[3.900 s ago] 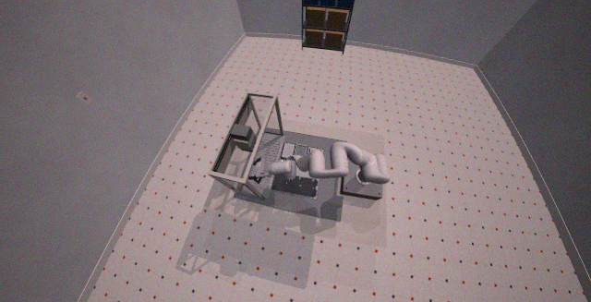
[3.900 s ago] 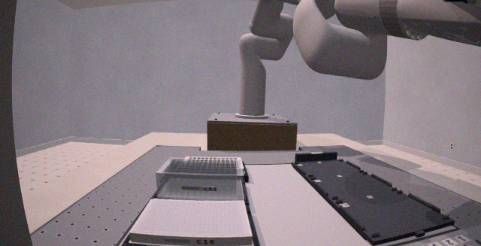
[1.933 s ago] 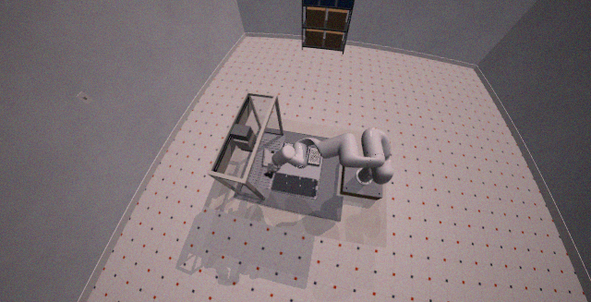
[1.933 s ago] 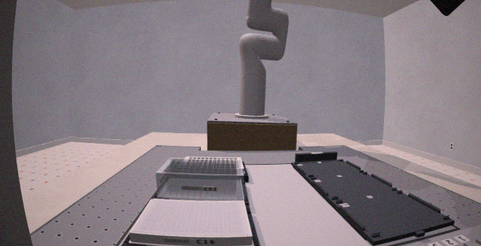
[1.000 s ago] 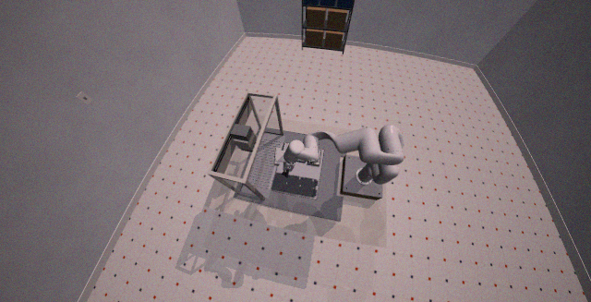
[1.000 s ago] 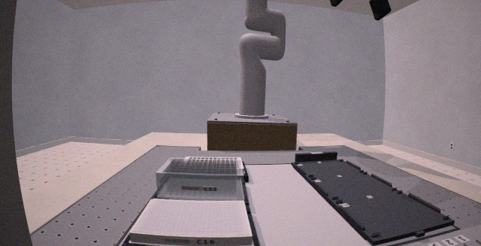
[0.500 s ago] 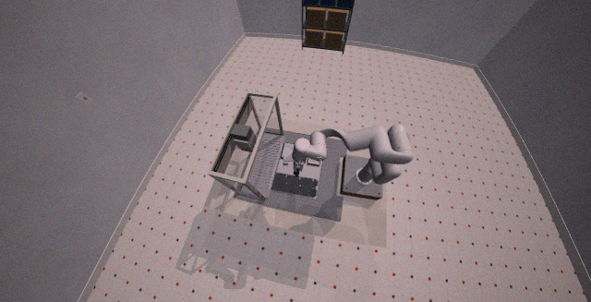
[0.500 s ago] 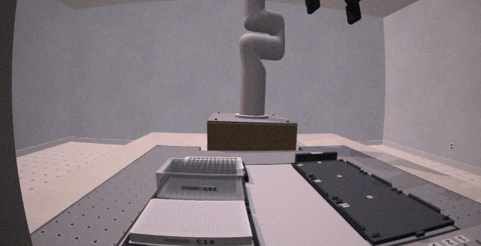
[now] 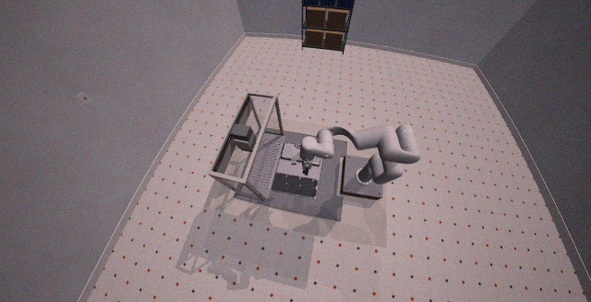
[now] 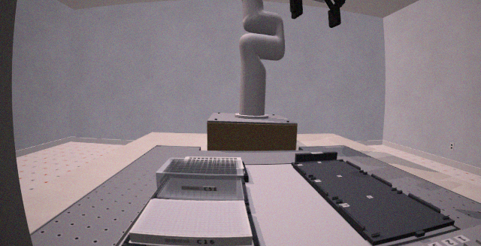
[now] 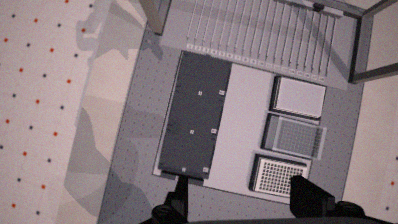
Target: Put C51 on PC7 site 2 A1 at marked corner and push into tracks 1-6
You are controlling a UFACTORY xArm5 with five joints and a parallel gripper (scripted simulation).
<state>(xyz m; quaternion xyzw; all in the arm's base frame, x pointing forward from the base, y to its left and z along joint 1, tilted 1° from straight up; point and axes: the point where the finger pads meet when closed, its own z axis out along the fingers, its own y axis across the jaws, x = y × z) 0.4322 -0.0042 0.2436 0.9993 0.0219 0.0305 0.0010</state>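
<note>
Gripper point(image 10: 313, 7) hangs high above the deck w/ fingers spread wide, nothing between them

C51 point(image 11: 295, 136), the deep-well block, is below it and ahead, off to its right side in the wrist view – the middle one of three plates in a row, w/ C15 point(image 11: 278, 175) nearer the gripper and C16 point(image 11: 299, 97) beyond it toward RAILS point(image 11: 260, 35). So the block isn't straight under the fingers yet; judging by that, the coming move needs a shift fwd and right, then a long drop

C51's long axis runs across the row, roughly parallel to the line between the two fingers as seen from the wrist. Looks to me like the wrist would have to turn so the fingers straddle the short width, though that's a guess

PC7 point(image 11: 197, 112) lies ahead-left of the gripper, long axis pointing at the rails, sites bare. It sits on the apron point(image 11: 240, 120), well apart from C51
</note>
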